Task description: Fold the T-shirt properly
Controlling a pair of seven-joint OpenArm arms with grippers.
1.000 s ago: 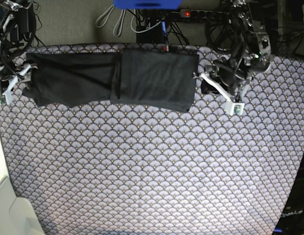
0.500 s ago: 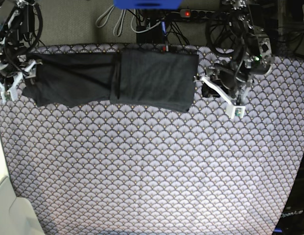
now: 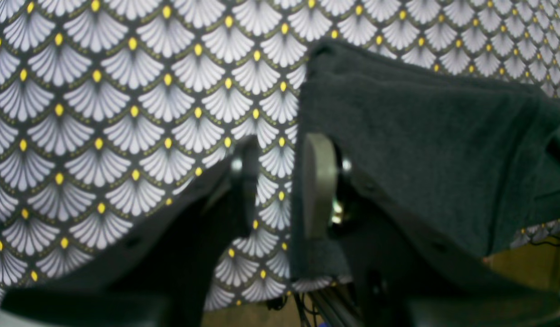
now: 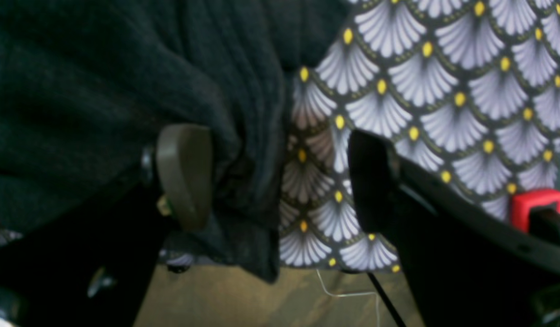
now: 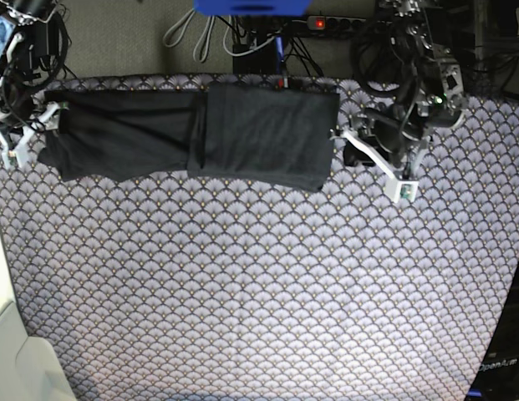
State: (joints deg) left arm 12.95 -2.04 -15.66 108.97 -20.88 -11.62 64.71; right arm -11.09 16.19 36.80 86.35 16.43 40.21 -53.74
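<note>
Charcoal fabric of the T-shirt (image 5: 200, 134) lies as a long dark band along the far edge of the desk, spread over the scallop-patterned tablecloth (image 5: 259, 284). It runs from near the far left corner towards the far right corner, and its right half is thicker, with a doubled panel whose edge shows as a vertical line near the middle of the band.

At the band's right end the left gripper (image 5: 369, 154) hangs well above the cloth, its arm reaching in from the far right corner with the wrist bent down and a pale finger stretching towards the near side. In the left wrist view the left gripper's (image 3: 280, 190) jaws stand a narrow gap apart with patterned cloth visible between them; the shirt's (image 3: 425, 136) edge lies on the table below the pale pad (nothing is pinched between the two pads).

At the far left corner the right gripper (image 5: 29, 134) hangs at the shirt's left end, its arm coming down from above the desk's far edge. In the right wrist view its (image 4: 280, 177) jaws are wide apart; a bunched fold of the shirt (image 4: 102, 91) lies below the pale pad, while the dark finger (image 4: 375, 181) stands clear of it over bare tablecloth (image 4: 443, 91).
</note>
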